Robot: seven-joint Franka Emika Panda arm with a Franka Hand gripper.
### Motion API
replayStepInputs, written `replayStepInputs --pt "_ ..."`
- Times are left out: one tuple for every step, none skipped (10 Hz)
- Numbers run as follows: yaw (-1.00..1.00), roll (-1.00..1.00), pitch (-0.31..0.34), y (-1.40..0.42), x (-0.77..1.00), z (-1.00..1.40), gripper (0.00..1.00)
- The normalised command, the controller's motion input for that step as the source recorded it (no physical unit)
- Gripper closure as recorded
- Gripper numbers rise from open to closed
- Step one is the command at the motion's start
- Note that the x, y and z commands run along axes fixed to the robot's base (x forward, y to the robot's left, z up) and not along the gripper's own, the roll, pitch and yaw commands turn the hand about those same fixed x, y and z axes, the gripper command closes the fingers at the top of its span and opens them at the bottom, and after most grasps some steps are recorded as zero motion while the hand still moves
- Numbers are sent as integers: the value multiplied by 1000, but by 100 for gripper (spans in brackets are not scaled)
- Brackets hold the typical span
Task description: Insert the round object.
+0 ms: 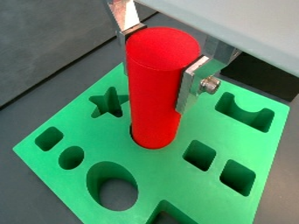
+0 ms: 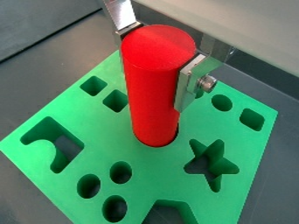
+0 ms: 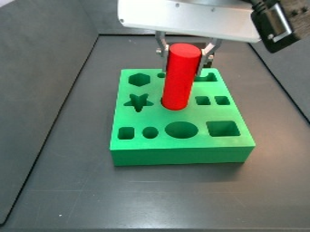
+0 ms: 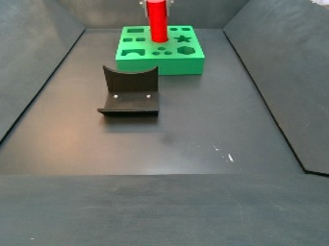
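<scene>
The round object, a tall bright-red cylinder (image 1: 155,87), stands upright on the middle of the green block (image 1: 163,179). Its lower end sits in a dark-rimmed hole there. It shows in both wrist views (image 2: 156,87) and both side views (image 3: 180,77) (image 4: 157,19). My gripper (image 1: 159,61) is above the block, shut on the cylinder's upper part, with one silver finger (image 1: 193,83) on each side. The gripper also shows in a wrist view (image 2: 156,61) and a side view (image 3: 182,54).
The green block (image 3: 182,154) has several shaped holes: a star (image 1: 107,102), a large round hole (image 3: 179,130), an arch (image 1: 246,112) and squares. The dark fixture (image 4: 129,91) stands on the floor in front of the block (image 4: 161,65). Dark walls enclose the floor.
</scene>
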Motion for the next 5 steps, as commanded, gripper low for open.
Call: replayStepInputs --pt "-66 0 11 103 0 -240 100" --pt "-60 0 7 126 0 -249 100" --pt "-46 0 0 71 0 -203 100" --pt "0 -31 -14 26 0 0 100" --pt "0 0 0 0 0 0 100"
